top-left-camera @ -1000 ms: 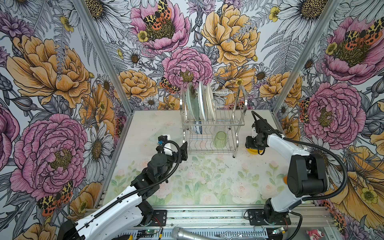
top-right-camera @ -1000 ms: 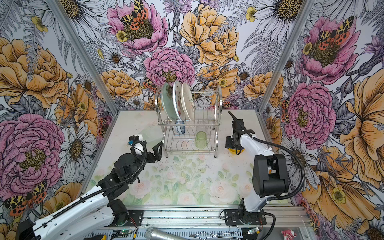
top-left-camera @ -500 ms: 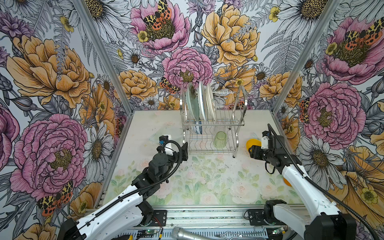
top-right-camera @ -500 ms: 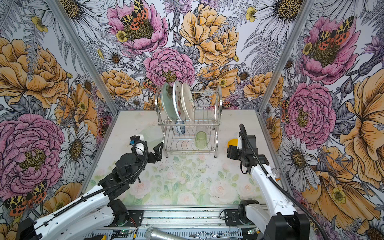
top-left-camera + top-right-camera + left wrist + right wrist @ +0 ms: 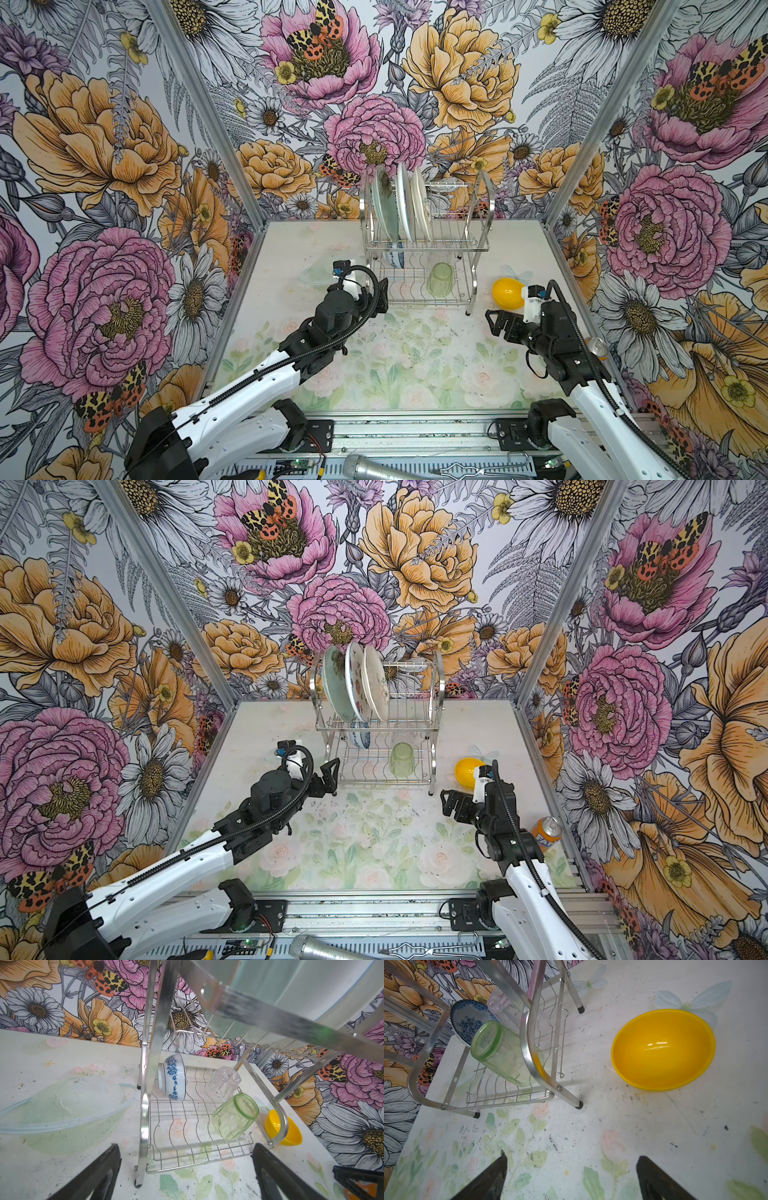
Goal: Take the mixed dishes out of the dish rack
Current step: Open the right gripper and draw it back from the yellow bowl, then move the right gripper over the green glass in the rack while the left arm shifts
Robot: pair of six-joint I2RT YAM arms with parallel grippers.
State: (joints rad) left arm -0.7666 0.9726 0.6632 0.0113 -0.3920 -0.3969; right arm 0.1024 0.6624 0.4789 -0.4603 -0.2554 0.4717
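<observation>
With left fingers (image 5: 99, 1174) and right fingers (image 5: 658, 1180) spread empty, I'd pinch the slick, breakable green tumbler (image 5: 440, 279) across its body, tipped on the dish rack's (image 5: 457, 248) lower shelf, three o'clock from my left.

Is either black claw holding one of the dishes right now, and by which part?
Nothing is held. The left gripper stands open by the chrome wire dish rack, and the right gripper is open, apart from the round yellow plastic bowl.
</observation>
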